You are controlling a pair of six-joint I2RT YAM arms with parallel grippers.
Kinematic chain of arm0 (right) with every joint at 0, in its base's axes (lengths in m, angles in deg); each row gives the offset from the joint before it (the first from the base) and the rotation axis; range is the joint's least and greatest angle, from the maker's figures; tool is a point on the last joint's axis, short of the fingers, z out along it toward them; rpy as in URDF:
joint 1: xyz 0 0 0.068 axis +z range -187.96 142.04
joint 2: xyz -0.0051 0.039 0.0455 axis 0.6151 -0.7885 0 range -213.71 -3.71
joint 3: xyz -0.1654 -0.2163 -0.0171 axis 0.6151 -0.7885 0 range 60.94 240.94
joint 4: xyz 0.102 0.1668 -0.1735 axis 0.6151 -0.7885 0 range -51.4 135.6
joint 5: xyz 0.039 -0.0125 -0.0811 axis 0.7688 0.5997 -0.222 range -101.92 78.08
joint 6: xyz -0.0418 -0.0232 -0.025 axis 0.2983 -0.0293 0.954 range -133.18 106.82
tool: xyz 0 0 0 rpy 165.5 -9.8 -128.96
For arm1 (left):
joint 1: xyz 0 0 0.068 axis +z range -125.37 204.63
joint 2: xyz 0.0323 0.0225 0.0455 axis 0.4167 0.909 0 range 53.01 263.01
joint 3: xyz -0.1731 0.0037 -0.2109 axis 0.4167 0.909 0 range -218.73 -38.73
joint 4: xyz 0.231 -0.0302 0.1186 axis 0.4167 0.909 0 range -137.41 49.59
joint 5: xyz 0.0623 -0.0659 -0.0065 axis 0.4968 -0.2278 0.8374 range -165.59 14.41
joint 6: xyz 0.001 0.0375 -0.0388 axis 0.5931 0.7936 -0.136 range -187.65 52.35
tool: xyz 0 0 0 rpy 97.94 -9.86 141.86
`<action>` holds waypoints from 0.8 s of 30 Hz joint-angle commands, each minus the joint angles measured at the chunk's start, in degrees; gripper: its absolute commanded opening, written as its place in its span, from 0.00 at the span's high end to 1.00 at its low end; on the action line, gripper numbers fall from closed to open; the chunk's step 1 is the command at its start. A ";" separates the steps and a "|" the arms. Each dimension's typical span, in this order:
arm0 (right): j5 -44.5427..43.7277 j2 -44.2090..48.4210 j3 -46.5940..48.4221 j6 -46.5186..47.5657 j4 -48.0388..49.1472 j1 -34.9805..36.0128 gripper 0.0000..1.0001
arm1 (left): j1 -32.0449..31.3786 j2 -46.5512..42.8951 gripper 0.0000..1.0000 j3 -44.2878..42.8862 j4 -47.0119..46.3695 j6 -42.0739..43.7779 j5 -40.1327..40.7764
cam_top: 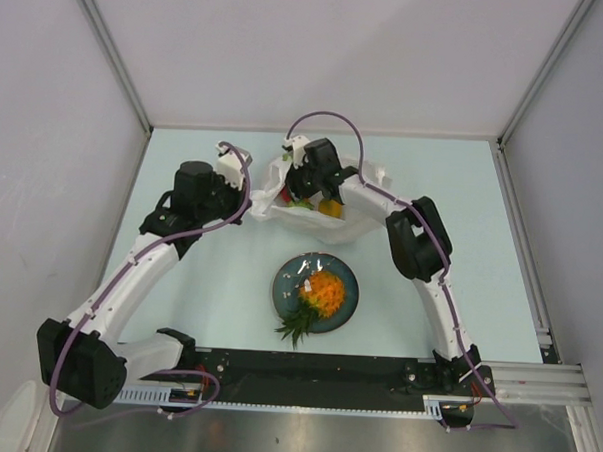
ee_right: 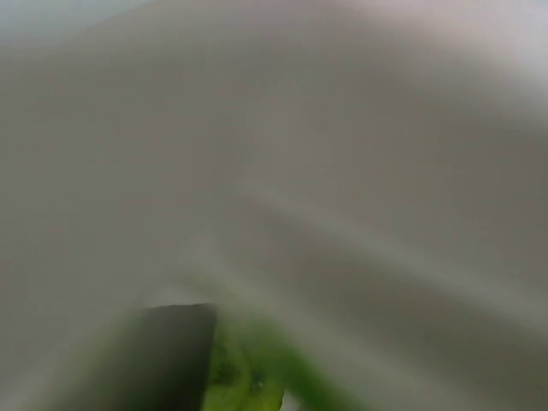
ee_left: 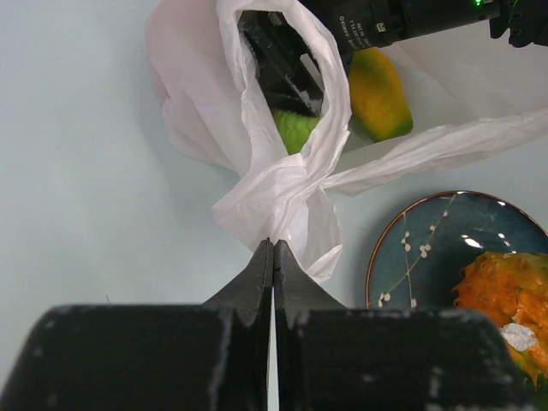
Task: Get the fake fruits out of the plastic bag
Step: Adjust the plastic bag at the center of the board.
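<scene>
Left gripper has its jaws pressed together on the twisted handle of the plastic bag, probably anchoring it so the mouth gapes. Right gripper is down inside the bag, by the green fruit, with the mango just to the right. Its jaws are partly spread, though the wrist view is blurred. Pineapple already sits on the plate, nearer than the bag.

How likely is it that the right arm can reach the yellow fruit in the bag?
Probably yes: the left fingers pinch the bag, its mouth gapes open, and the right fingers are inside, close beside the yellow fruit.
</scene>
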State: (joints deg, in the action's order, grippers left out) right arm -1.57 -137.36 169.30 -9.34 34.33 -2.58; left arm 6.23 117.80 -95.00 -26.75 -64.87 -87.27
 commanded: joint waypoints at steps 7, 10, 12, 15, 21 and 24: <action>11.17 16.03 -6.21 3.63 0.02 -1.45 0.59 | 1.34 0.68 1.00 -1.12 -6.42 -2.43 -3.34; 16.62 22.01 -8.85 5.48 -2.70 -1.10 0.59 | 1.34 0.51 1.00 -0.77 -8.27 -4.02 -3.79; 18.47 25.88 -11.75 7.66 -4.72 -0.40 0.59 | 1.34 0.33 1.00 -0.42 -9.76 -4.63 -4.05; 20.40 30.79 -15.71 9.08 -6.66 0.13 0.60 | 1.43 -0.11 1.00 0.19 -10.73 -5.16 -4.49; 21.73 40.54 -22.64 14.35 -12.37 0.04 0.63 | 1.34 -0.37 1.00 0.46 -11.35 -5.69 -5.02; 18.67 43.72 -26.08 14.80 -11.94 0.66 0.60 | 1.34 -0.55 1.00 0.72 -11.88 -6.21 -5.10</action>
State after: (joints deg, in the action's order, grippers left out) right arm 18.41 -98.67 146.98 2.48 25.32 -2.27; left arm 7.17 118.61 -94.69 -35.77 -69.30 -90.92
